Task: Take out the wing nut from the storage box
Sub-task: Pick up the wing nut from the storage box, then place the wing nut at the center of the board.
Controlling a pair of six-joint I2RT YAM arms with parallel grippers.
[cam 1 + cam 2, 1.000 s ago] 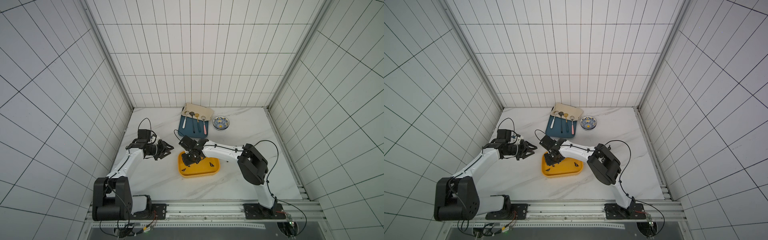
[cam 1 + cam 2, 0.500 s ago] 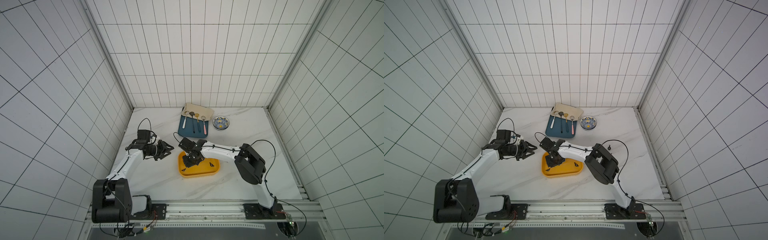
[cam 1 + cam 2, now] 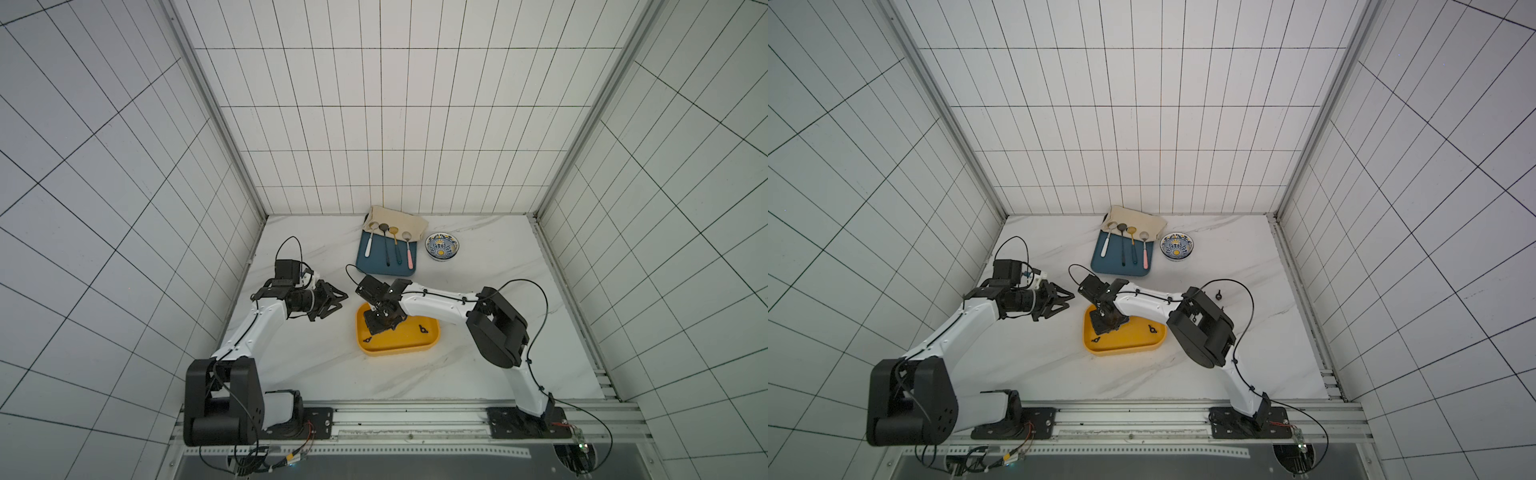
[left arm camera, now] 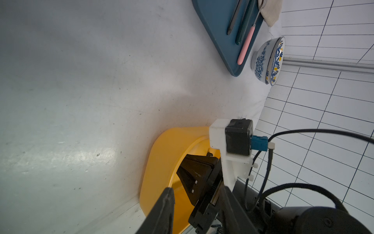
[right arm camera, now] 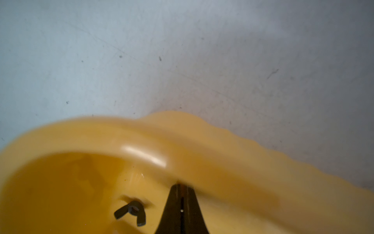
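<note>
The wing nut [image 5: 130, 211] looks small, hard and light, likely to skid on the slick floor of the storage box [image 3: 399, 350] at mid-bench, so I'd pinch across its wings. My right end effector [image 5: 180, 191] points down into the box, closed on nothing, with the nut just beside it. The left end effector [image 3: 344, 302] hovers partly open and empty.

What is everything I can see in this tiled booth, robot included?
storage box: one, yellow, centre
wing nuts: two showing, black, inside the storage box
small dark piece: one, on the table behind the right arm, too small to name
tray: one, dark blue, at the back
spoons: four, white, black, teal and pink handles, on the tray
cloth: one, beige, under the spoon heads
bowl: one, blue-and-yellow patterned, beside the tray
left tool: one, black, open, beside the storage box
right tool: one, black, shut, inside the storage box
</note>
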